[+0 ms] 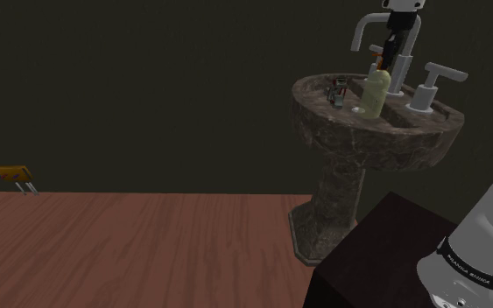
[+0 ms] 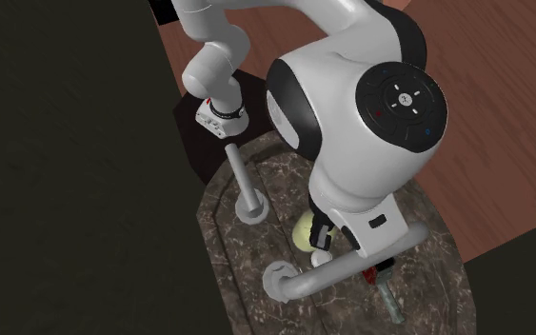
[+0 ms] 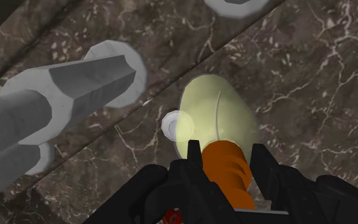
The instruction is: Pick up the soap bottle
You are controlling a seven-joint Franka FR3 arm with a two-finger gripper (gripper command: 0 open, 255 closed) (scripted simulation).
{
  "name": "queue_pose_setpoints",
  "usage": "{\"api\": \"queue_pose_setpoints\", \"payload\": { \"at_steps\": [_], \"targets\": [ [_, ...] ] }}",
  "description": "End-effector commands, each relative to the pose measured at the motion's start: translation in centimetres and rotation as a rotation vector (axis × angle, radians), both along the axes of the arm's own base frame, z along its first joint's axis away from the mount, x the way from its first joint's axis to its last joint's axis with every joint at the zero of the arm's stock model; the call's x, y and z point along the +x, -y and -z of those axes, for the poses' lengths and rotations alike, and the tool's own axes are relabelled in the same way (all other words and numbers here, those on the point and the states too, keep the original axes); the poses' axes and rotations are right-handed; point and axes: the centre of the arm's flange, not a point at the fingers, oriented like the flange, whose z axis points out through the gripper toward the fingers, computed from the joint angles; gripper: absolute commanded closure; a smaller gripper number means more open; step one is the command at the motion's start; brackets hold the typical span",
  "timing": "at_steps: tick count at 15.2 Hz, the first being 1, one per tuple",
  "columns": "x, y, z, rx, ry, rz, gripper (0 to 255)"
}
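Note:
The soap bottle [image 3: 217, 118] has a pale yellow-green body and an orange pump neck [image 3: 229, 173]. It stands upright in the basin of a dark marble pedestal sink [image 1: 323, 144], beside the grey faucet [image 1: 369, 26]. My black gripper [image 3: 228, 170] comes down on it from above, with its fingers open on both sides of the orange neck. In the shoulder view the gripper [image 1: 386, 59] sits over the bottle [image 1: 376, 94]. In the second exterior view the arm hides most of the bottle [image 2: 303, 231].
The grey faucet spout [image 3: 63, 89] runs close beside the bottle, with tap handles [image 1: 428, 87] on the ledge. A small red-and-green object [image 1: 338, 90] stands in the sink basin. A small white round piece [image 3: 171, 125] lies by the bottle. Wooden floor [image 1: 148, 254] surrounds the sink.

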Motion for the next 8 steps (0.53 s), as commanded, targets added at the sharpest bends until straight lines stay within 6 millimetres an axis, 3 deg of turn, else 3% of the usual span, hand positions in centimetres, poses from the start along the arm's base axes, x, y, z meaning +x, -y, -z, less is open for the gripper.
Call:
{"api": "queue_pose_setpoints", "payload": {
  "at_steps": [1, 4, 8],
  "targets": [
    [0.0, 0.0, 0.1, 0.0, -0.002, 0.0, 255],
    [0.0, 0.0, 0.1, 0.0, -0.002, 0.0, 255],
    [0.0, 0.0, -2.0, 0.0, -0.002, 0.0, 255]
  ]
}}
